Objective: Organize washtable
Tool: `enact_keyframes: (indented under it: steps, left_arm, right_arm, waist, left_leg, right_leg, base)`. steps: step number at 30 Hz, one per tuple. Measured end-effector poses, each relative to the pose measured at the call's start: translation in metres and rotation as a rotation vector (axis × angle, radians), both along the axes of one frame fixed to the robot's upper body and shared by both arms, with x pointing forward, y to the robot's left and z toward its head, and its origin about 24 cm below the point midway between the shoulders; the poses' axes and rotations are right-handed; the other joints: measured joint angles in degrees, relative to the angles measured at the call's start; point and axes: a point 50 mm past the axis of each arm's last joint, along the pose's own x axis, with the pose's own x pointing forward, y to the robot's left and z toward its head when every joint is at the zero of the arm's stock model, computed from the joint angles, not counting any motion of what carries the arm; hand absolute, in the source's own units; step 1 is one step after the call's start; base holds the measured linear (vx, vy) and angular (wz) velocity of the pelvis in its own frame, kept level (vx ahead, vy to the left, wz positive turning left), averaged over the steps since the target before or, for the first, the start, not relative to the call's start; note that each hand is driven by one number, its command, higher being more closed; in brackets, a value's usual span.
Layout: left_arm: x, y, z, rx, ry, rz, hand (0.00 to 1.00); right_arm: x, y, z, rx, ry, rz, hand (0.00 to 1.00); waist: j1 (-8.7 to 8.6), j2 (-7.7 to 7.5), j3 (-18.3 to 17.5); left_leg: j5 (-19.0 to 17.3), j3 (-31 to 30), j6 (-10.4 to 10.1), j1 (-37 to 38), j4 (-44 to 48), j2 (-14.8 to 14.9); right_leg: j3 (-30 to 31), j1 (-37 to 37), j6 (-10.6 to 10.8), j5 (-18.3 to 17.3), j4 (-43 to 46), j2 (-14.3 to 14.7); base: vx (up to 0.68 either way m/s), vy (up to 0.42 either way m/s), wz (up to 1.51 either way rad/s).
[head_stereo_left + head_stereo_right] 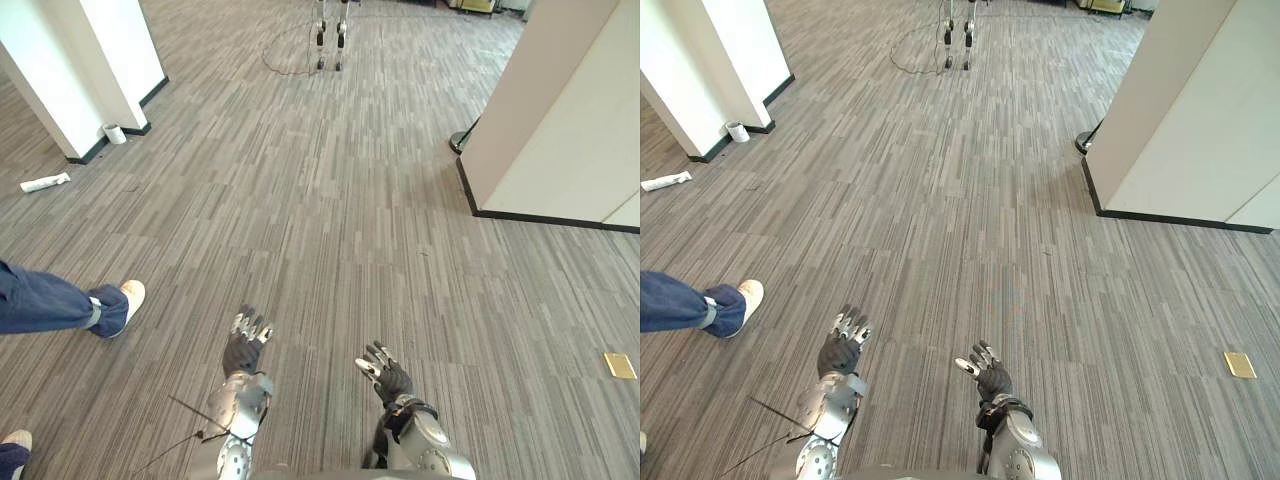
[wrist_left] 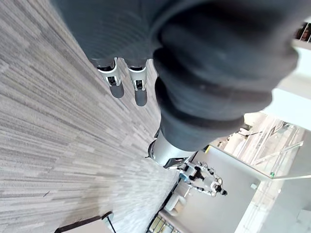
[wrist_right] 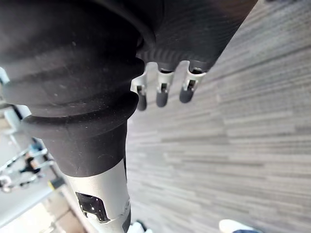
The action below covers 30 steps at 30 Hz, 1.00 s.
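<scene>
Both hands hang low over grey striped carpet. My left hand (image 1: 245, 345) is at the lower middle, fingers straight and spread, holding nothing. My right hand (image 1: 385, 375) is beside it to the right, fingers also loosely spread and empty. In the left wrist view the fingers (image 2: 116, 87) point straight out over the carpet. The right wrist view has the fingers (image 3: 162, 94) extended the same way with nothing between them.
A person's blue-trousered leg and pale shoe (image 1: 70, 302) come in at the left. A white pillar (image 1: 100, 60) stands far left with a small white roll (image 1: 114, 133) at its base. A beige wall corner (image 1: 560, 110) is at the right. A yellow square (image 1: 619, 365) lies on the carpet.
</scene>
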Motion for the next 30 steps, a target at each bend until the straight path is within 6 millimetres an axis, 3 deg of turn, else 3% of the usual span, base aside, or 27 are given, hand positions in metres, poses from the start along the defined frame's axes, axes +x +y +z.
enact_keyframes:
  steps: [1,2,3,4,5,6,7,8,9,10,11,13,15,17,18,19,21,22,23,24,25,26,27,28,29,30]
  left_arm:
    - [0.002,-0.005,0.001,-0.001,-0.011,-0.020,0.00]
    - [0.000,-0.009,-0.002,-0.006,0.005,-0.030,0.00]
    - [-0.002,-0.013,-0.008,-0.011,0.029,-0.043,0.00]
    - [-0.008,-0.024,-0.017,-0.038,0.071,-0.068,0.00]
    - [-0.012,-0.032,-0.023,-0.055,0.095,-0.091,0.00]
    - [-0.013,-0.034,-0.025,-0.061,0.110,-0.097,0.00]
    - [-0.016,-0.035,-0.030,-0.071,0.139,-0.095,0.00]
    - [-0.018,-0.039,-0.034,-0.099,0.160,-0.095,0.00]
    - [-0.018,-0.041,-0.034,-0.114,0.163,-0.100,0.00]
    - [-0.019,-0.042,-0.035,-0.134,0.164,-0.105,0.00]
    - [-0.019,-0.041,-0.035,-0.133,0.165,-0.100,0.00]
    - [-0.019,-0.037,-0.034,-0.142,0.162,-0.078,0.00]
    - [-0.018,-0.033,-0.034,-0.156,0.161,-0.053,0.00]
    - [-0.019,-0.027,-0.034,-0.159,0.160,-0.020,0.00]
    - [-0.021,-0.022,-0.033,-0.159,0.158,0.002,0.00]
    - [-0.027,-0.016,-0.031,-0.161,0.148,0.032,0.00]
    - [-0.030,-0.014,-0.029,-0.162,0.136,0.044,0.00]
    - [-0.033,-0.011,-0.027,-0.146,0.127,0.053,0.00]
    - [-0.035,-0.007,-0.028,-0.131,0.132,0.062,0.00]
    - [-0.039,-0.002,-0.030,-0.118,0.145,0.079,0.00]
    - [-0.041,0.004,-0.031,-0.102,0.150,0.099,0.00]
    - [-0.043,0.007,-0.032,-0.084,0.156,0.102,0.00]
    - [-0.045,0.009,-0.032,-0.071,0.161,0.098,0.00]
    - [-0.047,0.011,-0.034,-0.044,0.175,0.082,0.00]
    - [-0.044,0.012,-0.032,-0.024,0.170,0.052,0.00]
    - [-0.041,0.011,-0.031,-0.014,0.162,0.034,0.00]
  right_arm:
    - [0.001,-0.004,0.000,0.002,-0.003,-0.027,0.00]
    - [0.001,-0.006,0.000,-0.001,-0.002,-0.032,0.00]
    - [0.001,-0.009,-0.001,-0.008,0.001,-0.033,0.00]
    - [0.001,-0.017,-0.001,-0.028,0.002,-0.044,0.00]
    - [0.005,-0.021,0.001,-0.034,-0.010,-0.057,0.00]
    - [0.005,-0.025,0.000,-0.045,-0.009,-0.059,0.00]
    - [0.007,-0.023,0.001,-0.048,-0.016,-0.046,0.00]
    - [0.008,-0.024,0.002,-0.053,-0.017,-0.043,0.00]
    - [0.009,-0.024,0.002,-0.054,-0.018,-0.043,0.00]
    - [0.011,-0.023,0.004,-0.054,-0.029,-0.042,0.00]
    - [0.014,-0.023,0.006,-0.057,-0.040,-0.044,0.00]
    - [0.024,-0.021,0.011,-0.063,-0.066,-0.047,0.00]
    - [0.029,-0.021,0.015,-0.064,-0.091,-0.051,0.00]
    - [0.028,-0.020,0.014,-0.067,-0.087,-0.042,0.00]
    - [0.027,-0.019,0.015,-0.073,-0.091,-0.029,0.00]
    - [0.026,-0.019,0.015,-0.083,-0.094,-0.019,0.00]
    - [0.026,-0.021,0.016,-0.097,-0.102,-0.015,0.00]
    - [0.022,-0.024,0.014,-0.115,-0.092,-0.012,0.00]
    - [0.020,-0.022,0.012,-0.112,-0.082,-0.008,0.00]
    - [0.016,-0.018,0.009,-0.099,-0.068,0.000,0.00]
    - [0.014,-0.014,0.007,-0.088,-0.058,0.022,0.00]
    - [0.014,-0.009,0.007,-0.078,-0.056,0.038,0.00]
    - [0.013,-0.006,0.006,-0.070,-0.053,0.042,0.00]
    - [0.013,-0.002,0.007,-0.059,-0.054,0.050,0.00]
    - [0.013,0.001,0.007,-0.046,-0.056,0.054,0.00]
    - [0.013,0.002,0.007,-0.041,-0.056,0.053,0.00]
  waist:
    - [-0.85,-0.95,-0.3]
    - [-1.54,-0.96,-0.7]
    - [-1.53,0.02,-1.2]
    - [-1.27,3.28,-2.1]
    - [-1.23,5.89,-2.3]
    - [-1.25,6.31,-2.3]
    - [-1.06,7.44,-2.1]
    - [0.02,8.50,-1.7]
    - [0.62,8.43,-1.6]
    - [1.57,7.69,-1.1]
    - [2.13,6.75,-0.5]
    - [3.02,6.03,-0.3]
    - [3.64,5.85,0.3]
    - [3.81,4.61,0.9]
    - [3.81,3.64,1.4]
    - [3.92,2.94,1.1]
    - [4.32,3.58,0.8]
    - [5.21,4.90,0.3]
    - [5.53,4.17,0.2]
    - [6.39,3.06,-0.9]
    - [6.63,1.24,-1.4]
    - [6.56,-0.31,-1.5]
    - [6.54,-1.35,-1.6]
    - [6.33,-2.94,-1.8]
    - [5.66,-3.22,-1.8]
    - [5.15,-3.23,-1.7]
  left_leg:
    - [-0.4,-0.4,-0.7,2.8,-2.1,-0.2]
    - [-0.9,-1.3,-1.7,4.4,-1.8,0.1]
    - [-1.0,-1.6,-2.4,5.0,-0.6,1.6]
    - [0.3,-2.1,-4.5,3.7,4.8,5.2]
    - [4.4,-3.4,-5.2,-0.7,14.5,8.5]
    - [8.3,-4.1,-4.9,-3.3,20.2,9.3]
    - [17.7,-6.4,-5.6,-8.0,31.8,12.0]
    - [18.2,-6.9,-5.5,-11.9,44.8,15.5]
    - [17.9,-6.3,-5.2,-13.6,50.5,16.8]
    - [15.7,-4.8,-2.0,-16.9,59.4,18.6]
    - [13.9,-3.1,0.8,-20.0,64.4,19.3]
    - [11.6,-0.1,1.8,-25.9,65.0,19.4]
    - [9.4,2.5,0.4,-31.2,58.3,18.8]
    - [8.4,4.8,-0.8,-33.3,43.5,15.4]
    - [9.0,4.5,-1.8,-33.6,31.7,11.4]
    - [12.0,3.1,-6.0,-33.8,15.5,6.8]
    - [14.1,2.7,-8.4,-34.2,6.3,5.7]
    - [17.6,2.3,-7.3,-35.4,0.4,5.4]
    - [21.6,1.7,-6.0,-35.2,1.5,4.7]
    - [25.7,1.9,-2.9,-35.0,3.0,3.1]
    - [25.1,2.5,-0.1,-35.5,6.4,2.0]
    - [22.0,3.9,1.8,-35.5,9.7,1.4]
    - [20.0,4.8,2.4,-35.3,11.8,0.9]
    - [15.8,6.3,3.6,-33.8,15.1,-0.1]
    - [12.0,6.5,4.0,-31.2,16.5,-0.9]
    - [10.7,6.3,4.1,-29.4,16.2,-1.3]
  right_leg:
    - [1.2,-0.7,1.3,5.1,-13.0,0.8]
    - [1.5,-1.3,-0.5,10.7,-11.4,1.0]
    - [1.2,-1.0,-3.0,14.1,-9.8,1.8]
    - [0.2,-0.7,-5.2,16.4,-7.6,3.8]
    - [-1.7,0.3,-6.3,13.0,-5.6,5.6]
    - [-2.1,1.1,-7.0,11.2,-4.9,6.4]
    - [-2.2,5.4,-8.0,8.8,-6.2,8.0]
    - [-2.0,11.2,-8.9,7.8,-9.3,10.8]
    - [-1.4,14.4,-9.4,7.4,-11.2,11.9]
    - [0.3,21.0,-10.1,6.9,-15.2,13.4]
    - [2.2,26.2,-10.7,6.5,-18.2,13.8]
    - [5.5,30.9,-11.1,5.9,-21.5,13.7]
    - [8.0,34.1,-10.3,3.8,-23.4,13.1]
    - [9.8,36.9,-9.8,1.1,-23.2,11.2]
    - [10.4,38.5,-8.9,-1.3,-22.3,9.1]
    - [11.0,39.7,-7.9,-3.8,-21.7,7.0]
    - [11.7,40.8,-6.8,-5.5,-21.7,6.4]
    - [11.8,42.7,-4.2,-7.8,-21.4,6.1]
    - [12.1,43.2,-3.6,-8.9,-20.7,5.1]
    - [13.0,42.3,-2.1,-9.9,-17.2,2.9]
    - [14.0,39.5,-1.1,-10.5,-10.9,0.8]
    - [14.4,37.3,-0.9,-10.5,-5.0,-0.8]
    - [14.7,35.7,-0.4,-10.2,-0.3,-1.9]
    - [15.1,32.5,1.7,-7.3,9.4,-3.4]
    - [15.3,29.7,2.7,0.0,18.4,-4.2]
    - [15.2,28.2,4.1,3.8,22.7,-4.6]
  base:
    - [0.75,-0.276,0.73]
    - [0.77,-0.273,0.67]
    - [0.79,-0.280,0.36]
    - [0.79,-0.263,0.21]
    - [0.77,-0.281,0.14]
    - [0.75,-0.303,0.09]
    - [0.76,-0.293,-0.07]
    - [0.88,-0.318,-0.20]
    - [0.72,-0.239,-0.36]
    - [0.80,-0.269,-0.47]
    - [0.64,-0.208,-0.50]
    - [0.58,-0.122,-0.66]
    - [0.49,0.026,-0.71]
    - [0.46,0.115,-0.45]
    - [0.57,0.189,-0.39]
    - [0.57,0.195,-0.40]
    - [0.52,0.205,-0.34]
    - [0.46,0.197,-0.38]
    - [0.72,0.336,-0.50]
    - [0.61,0.306,-0.57]
    - [0.89,0.435,-0.59]
    - [0.52,0.257,-0.48]
    - [0.68,0.308,-0.32]
    - [0.66,0.299,-0.22]
    - [0.78,0.348,-0.14]
    - [0.58,0.255,-0.09]
